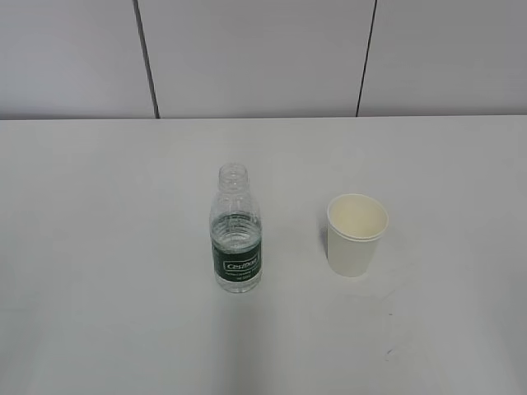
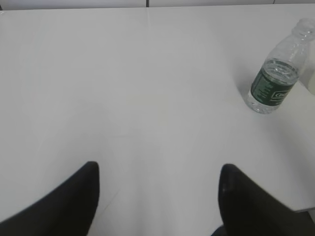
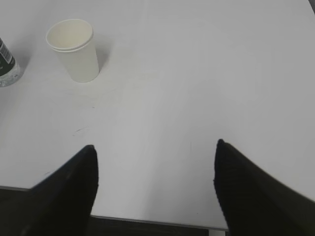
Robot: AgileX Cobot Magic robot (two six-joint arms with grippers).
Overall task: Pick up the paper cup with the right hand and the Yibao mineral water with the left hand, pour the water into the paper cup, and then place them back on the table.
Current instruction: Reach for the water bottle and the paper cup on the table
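Note:
The Yibao mineral water bottle (image 1: 237, 234) stands upright and uncapped on the white table (image 1: 99, 247), left of the paper cup (image 1: 356, 233), which stands upright and looks empty. Neither arm shows in the exterior view. In the left wrist view the bottle (image 2: 276, 78) is far at the upper right; my left gripper (image 2: 158, 169) is open and empty, well short of it. In the right wrist view the cup (image 3: 75, 49) is at the upper left, with the bottle's base (image 3: 7, 66) at the left edge. My right gripper (image 3: 155, 147) is open and empty, near the table's front edge.
A grey panelled wall (image 1: 255, 58) runs behind the table's far edge. The table's front edge (image 3: 157, 221) shows under the right gripper. Faint marks (image 3: 81, 129) lie on the tabletop in front of the cup.

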